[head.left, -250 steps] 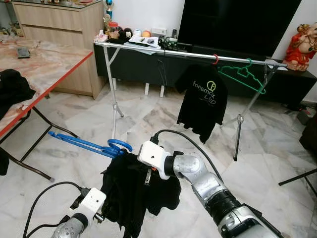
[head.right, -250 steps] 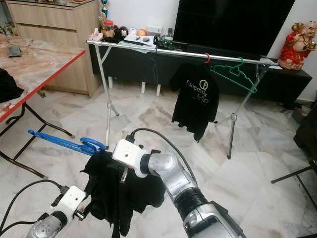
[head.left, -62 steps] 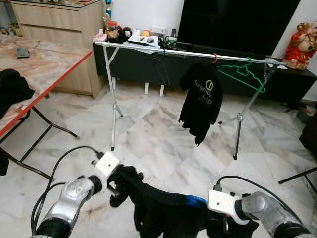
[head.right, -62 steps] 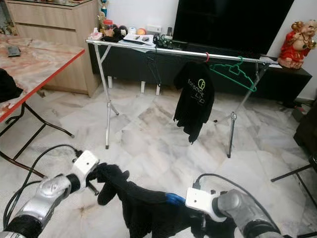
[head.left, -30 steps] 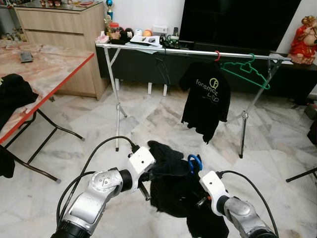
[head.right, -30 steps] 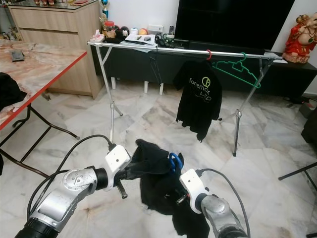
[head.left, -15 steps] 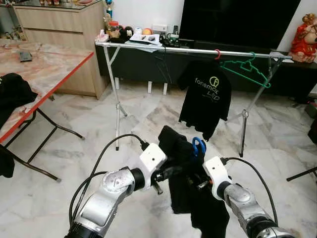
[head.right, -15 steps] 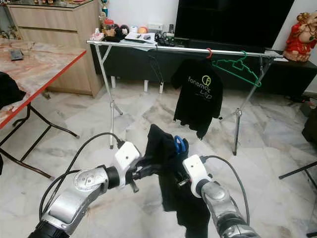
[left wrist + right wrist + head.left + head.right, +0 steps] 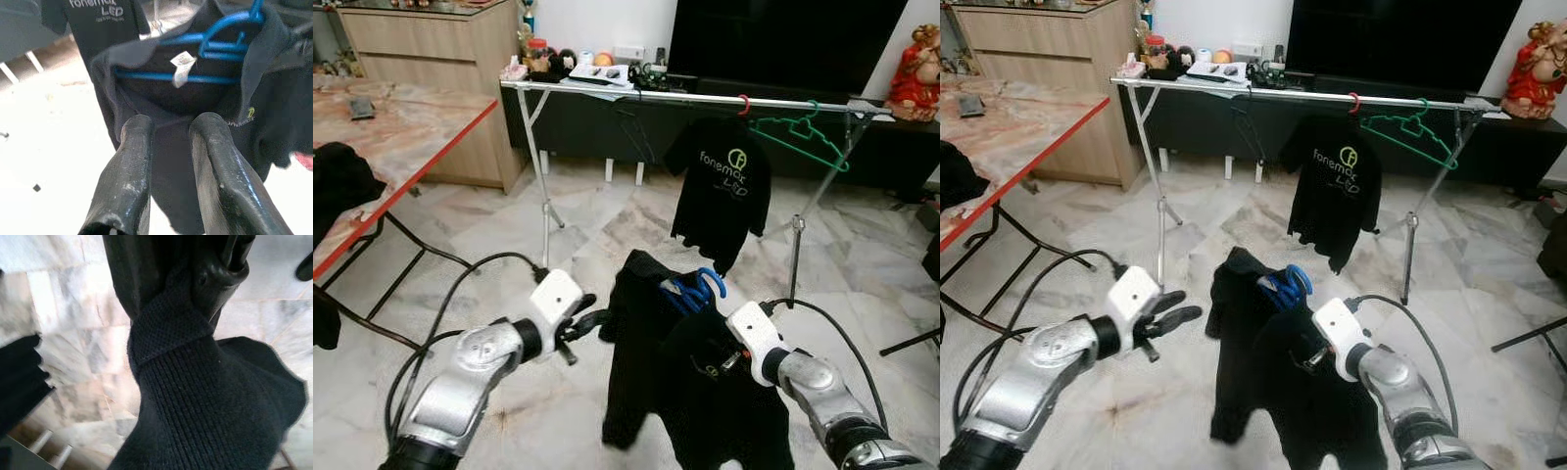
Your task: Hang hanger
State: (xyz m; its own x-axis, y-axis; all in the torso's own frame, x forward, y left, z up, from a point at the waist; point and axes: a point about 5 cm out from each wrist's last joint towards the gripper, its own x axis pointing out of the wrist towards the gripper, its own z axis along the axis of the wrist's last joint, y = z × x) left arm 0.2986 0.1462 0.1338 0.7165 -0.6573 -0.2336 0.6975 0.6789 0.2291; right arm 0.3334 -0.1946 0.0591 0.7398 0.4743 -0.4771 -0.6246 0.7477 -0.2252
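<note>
While my right gripper (image 9: pixel 710 364) clenches the black knit shirt (image 9: pixel 690 392) on its blue plastic hanger (image 9: pixel 693 291), my left gripper (image 9: pixel 592 318) is released; the silver rail (image 9: pixel 636 96) at twelve o'clock awaits.

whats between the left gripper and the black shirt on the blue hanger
Nothing: a bare gap of marble floor separates the left gripper from the black shirt on the blue hanger, in the right eye view only.
</note>
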